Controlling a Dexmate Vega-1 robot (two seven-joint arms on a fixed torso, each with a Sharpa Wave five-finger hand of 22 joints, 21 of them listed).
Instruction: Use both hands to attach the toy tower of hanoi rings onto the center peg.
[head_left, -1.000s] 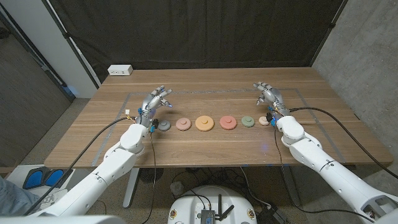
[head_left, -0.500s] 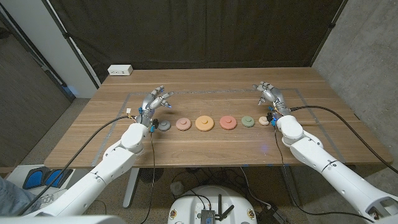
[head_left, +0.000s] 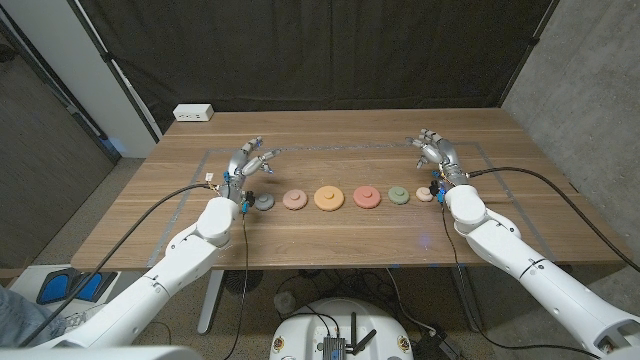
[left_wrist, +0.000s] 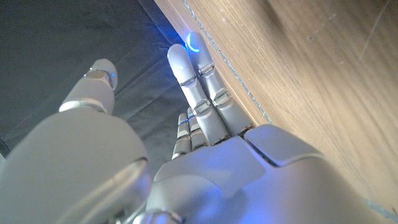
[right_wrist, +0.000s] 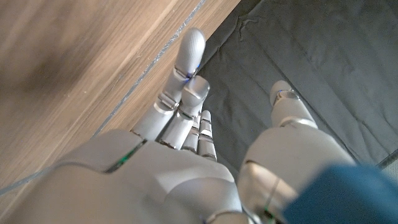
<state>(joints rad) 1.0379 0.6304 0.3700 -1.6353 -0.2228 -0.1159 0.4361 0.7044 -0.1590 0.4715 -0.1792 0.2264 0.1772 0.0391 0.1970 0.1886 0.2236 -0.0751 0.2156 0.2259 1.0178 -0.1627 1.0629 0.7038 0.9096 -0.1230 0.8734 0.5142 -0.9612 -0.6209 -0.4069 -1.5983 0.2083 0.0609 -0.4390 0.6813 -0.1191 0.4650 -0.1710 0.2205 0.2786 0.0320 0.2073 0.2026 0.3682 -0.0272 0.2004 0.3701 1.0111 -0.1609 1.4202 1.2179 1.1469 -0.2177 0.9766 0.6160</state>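
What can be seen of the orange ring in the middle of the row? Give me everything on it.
The orange ring is a round, flat disc, the widest piece in the row, with a raised hub at its centre. It looks matte, perhaps wood or foam. It lies flat on the wooden table, apart from the pink ring on one side and the red ring on the other. Neither hand touches it.

A white power strip (head_left: 193, 113) lies at the wooden table's (head_left: 330, 235) far-left corner.

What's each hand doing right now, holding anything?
Left hand: open, holding nothing.
Right hand: open, holding nothing.
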